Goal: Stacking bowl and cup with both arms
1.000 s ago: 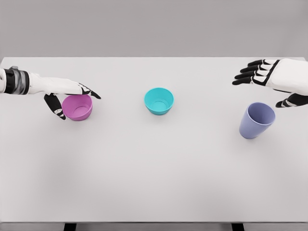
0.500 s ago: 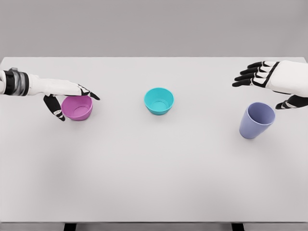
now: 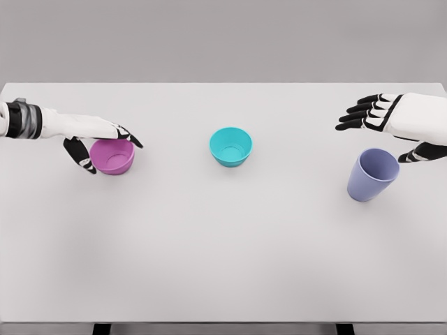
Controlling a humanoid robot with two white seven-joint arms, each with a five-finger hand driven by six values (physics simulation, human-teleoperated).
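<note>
A pink bowl [image 3: 116, 162] stands on the white table [image 3: 223, 251] at the left. My left hand [image 3: 113, 153] straddles it, fingers stretched over its far rim and thumb down by its near left side. Whether they press on the bowl I cannot tell. A teal bowl [image 3: 230, 146] stands alone at mid-table. A lilac cup [image 3: 372, 174] stands upright at the right. My right hand [image 3: 371, 142] hovers open just above and behind it, fingers pointing left and thumb past the cup's right rim, apart from it.
The table's front edge runs along the bottom of the view, and its far edge meets a grey wall. Nothing else stands on the tabletop.
My right hand has sunk a little toward the lilac cup. The left hand has drawn in slightly around the pink bowl. Neither bowl nor the cup has moved.
</note>
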